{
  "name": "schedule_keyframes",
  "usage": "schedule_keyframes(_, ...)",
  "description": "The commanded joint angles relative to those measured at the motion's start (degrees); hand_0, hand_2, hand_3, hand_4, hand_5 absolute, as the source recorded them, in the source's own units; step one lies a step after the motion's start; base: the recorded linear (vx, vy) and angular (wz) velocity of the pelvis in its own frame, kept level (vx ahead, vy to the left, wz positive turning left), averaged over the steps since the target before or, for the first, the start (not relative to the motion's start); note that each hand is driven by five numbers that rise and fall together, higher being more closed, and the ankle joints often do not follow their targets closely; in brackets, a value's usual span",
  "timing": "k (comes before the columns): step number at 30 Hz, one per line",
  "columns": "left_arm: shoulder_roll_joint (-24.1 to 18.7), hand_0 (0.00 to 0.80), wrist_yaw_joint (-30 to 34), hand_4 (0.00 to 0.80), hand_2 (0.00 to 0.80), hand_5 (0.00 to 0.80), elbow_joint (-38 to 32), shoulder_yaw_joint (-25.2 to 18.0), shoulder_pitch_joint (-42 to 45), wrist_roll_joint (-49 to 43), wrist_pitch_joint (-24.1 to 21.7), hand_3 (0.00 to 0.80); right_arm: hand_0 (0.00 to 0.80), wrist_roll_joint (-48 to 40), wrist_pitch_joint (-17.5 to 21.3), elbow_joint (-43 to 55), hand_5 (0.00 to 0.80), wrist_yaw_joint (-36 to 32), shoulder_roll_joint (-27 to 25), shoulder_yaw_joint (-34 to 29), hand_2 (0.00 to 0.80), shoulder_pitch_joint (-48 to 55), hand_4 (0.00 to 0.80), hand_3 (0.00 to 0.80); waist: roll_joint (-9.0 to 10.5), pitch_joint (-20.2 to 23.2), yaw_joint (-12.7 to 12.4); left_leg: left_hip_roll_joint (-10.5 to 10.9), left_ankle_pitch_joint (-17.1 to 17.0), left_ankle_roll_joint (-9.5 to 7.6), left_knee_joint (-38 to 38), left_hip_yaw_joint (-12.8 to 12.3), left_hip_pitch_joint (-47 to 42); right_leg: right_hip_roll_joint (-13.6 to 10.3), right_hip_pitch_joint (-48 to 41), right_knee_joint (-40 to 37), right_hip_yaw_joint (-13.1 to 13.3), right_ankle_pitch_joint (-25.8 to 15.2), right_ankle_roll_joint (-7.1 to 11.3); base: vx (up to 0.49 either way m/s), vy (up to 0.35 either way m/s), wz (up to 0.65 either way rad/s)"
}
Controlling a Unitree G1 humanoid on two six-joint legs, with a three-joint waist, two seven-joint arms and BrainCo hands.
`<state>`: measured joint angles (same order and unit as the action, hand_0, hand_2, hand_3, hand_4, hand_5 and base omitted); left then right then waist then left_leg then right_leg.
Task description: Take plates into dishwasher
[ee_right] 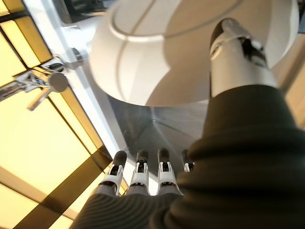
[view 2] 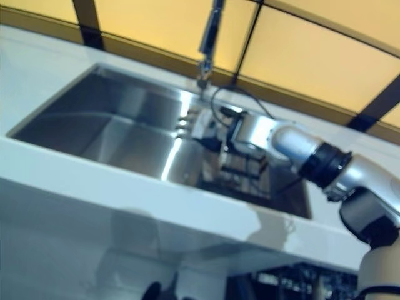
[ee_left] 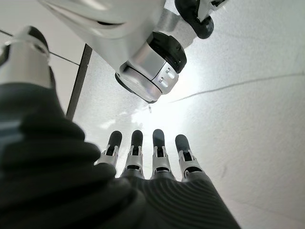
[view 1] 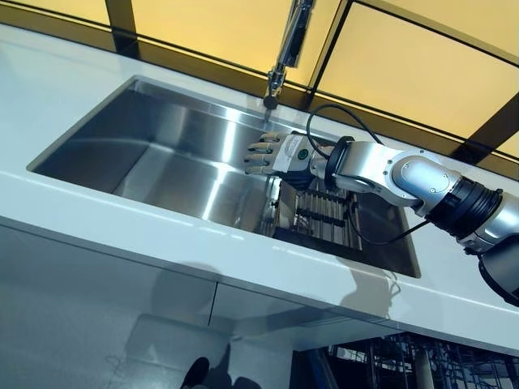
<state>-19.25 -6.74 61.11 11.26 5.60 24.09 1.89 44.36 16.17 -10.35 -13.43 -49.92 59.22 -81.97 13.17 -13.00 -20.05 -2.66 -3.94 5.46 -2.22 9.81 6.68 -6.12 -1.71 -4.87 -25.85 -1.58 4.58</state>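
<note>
A white plate (ee_right: 157, 52) fills the right wrist view, close against the thumb (ee_right: 233, 62) of my right hand (view 1: 280, 154). That hand reaches into the right part of the steel sink (view 1: 162, 154), just above a dark rack (view 1: 320, 215). Its fingers (view 1: 258, 156) point straight out to the left and curl round nothing. From the head views the plate shows only as a thin pale edge (view 1: 271, 207) upright under the hand. My left hand (ee_left: 147, 157) appears only in its own wrist view, hanging over the floor with straight fingers and nothing in it.
A chrome tap (view 1: 284, 49) hangs over the sink's back edge, just behind the right hand. A white counter (view 1: 122, 219) runs along the front of the sink. Wire racks of the dishwasher (view 1: 405, 365) show below the counter at the lower right.
</note>
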Motion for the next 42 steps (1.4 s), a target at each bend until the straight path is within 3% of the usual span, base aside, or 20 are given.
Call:
schedule_keyframes(1,-1.0,0.0,0.0,0.0,0.0,0.0,0.1,0.6,-1.0,1.9,-1.0,0.0,0.0,1.3,-3.3,-1.9,0.0,0.0,-1.0,1.8,0.0,-4.1,0.0,0.0,0.63,-1.3,-1.1,2.4,-2.7,-2.91,-2.8,-0.7,0.6,-0.3,0.3,2.4,0.5,-1.0,0.93,0.0,0.0,0.0)
schedule_keyframes(16,-2.1,0.0,1.2,0.0,0.0,0.0,-2.6,2.1,-2.4,5.3,-2.2,0.0,0.0,7.5,-2.1,-3.7,0.0,-5.0,-3.3,5.9,0.0,-4.9,0.0,0.0,-0.23,-7.6,-1.0,2.1,-4.4,-2.75,-2.8,-0.1,5.4,-0.4,4.5,3.3,1.2,-1.7,1.05,-0.055,-0.008,0.0)
schedule_keyframes(18,-2.2,0.0,1.2,0.0,0.0,0.0,-3.3,2.2,-2.5,5.6,-2.2,0.0,0.207,8.1,-1.8,-4.1,0.207,-5.9,-3.9,6.6,0.207,-5.3,0.207,0.207,-0.27,-8.3,-1.0,2.1,-4.7,-2.68,-2.8,0.2,5.9,-0.4,4.9,3.3,1.2,-1.7,1.05,-0.06,-0.014,0.04)
schedule_keyframes(19,-2.3,0.0,1.2,0.0,0.0,0.0,-3.6,2.3,-2.6,5.8,-2.2,0.0,0.427,8.7,-1.9,-4.3,0.427,-6.3,-4.4,6.9,0.427,-5.4,0.427,0.427,-0.26,-8.6,-1.1,2.1,-4.8,-2.64,-2.8,0.4,6.2,-0.4,5.1,3.3,1.1,-1.7,1.05,-0.061,-0.026,0.05)
schedule_keyframes(20,-2.5,0.0,1.2,0.0,0.0,0.0,-3.9,2.2,-2.6,6.0,-2.2,0.0,0.75,10.7,-1.7,-4.4,0.75,-6.4,-4.9,7.2,0.75,-5.2,0.75,0.75,-0.23,-8.9,-1.0,2.1,-4.8,-2.59,-2.8,0.7,6.5,-0.3,5.4,3.4,1.1,-1.7,1.04,-0.047,-0.024,0.1)
schedule_keyframes(21,-2.5,0.0,1.2,0.0,0.0,0.0,-3.9,2.1,-2.6,5.9,-2.2,0.0,0.8,11.2,-1.6,-4.6,0.8,-6.3,-5.0,7.3,0.8,-5.2,0.8,0.8,-0.15,-8.9,-1.0,2.1,-4.8,-2.55,-2.8,0.7,6.6,-0.3,5.4,3.4,1.1,-1.7,1.03,-0.03,-0.018,0.11)
schedule_keyframes(32,-2.2,0.0,0.5,0.0,0.0,0.0,-3.3,1.4,-3.3,5.4,-2.1,0.0,0.8,13.9,-2.4,-4.8,0.8,-2.0,-5.7,4.5,0.8,-5.6,0.8,0.8,0.68,-7.5,0.2,1.6,-4.4,-2.48,-2.8,-0.4,5.9,0.1,5.2,3.3,1.6,-1.6,1.07,-0.014,-0.005,0.02)
schedule_keyframes(42,-1.8,0.0,0.1,0.0,0.0,0.0,-2.3,1.1,-2.6,4.6,-1.7,0.0,0.8,13.7,-3.2,-4.6,0.8,-2.8,-7.1,2.9,0.8,-5.0,0.8,0.8,0.58,-4.3,1.5,1.5,-3.4,-2.62,-2.8,-1.7,3.2,-0.2,3.3,3.0,2.3,-1.6,1.18,0.005,0.006,0.0)
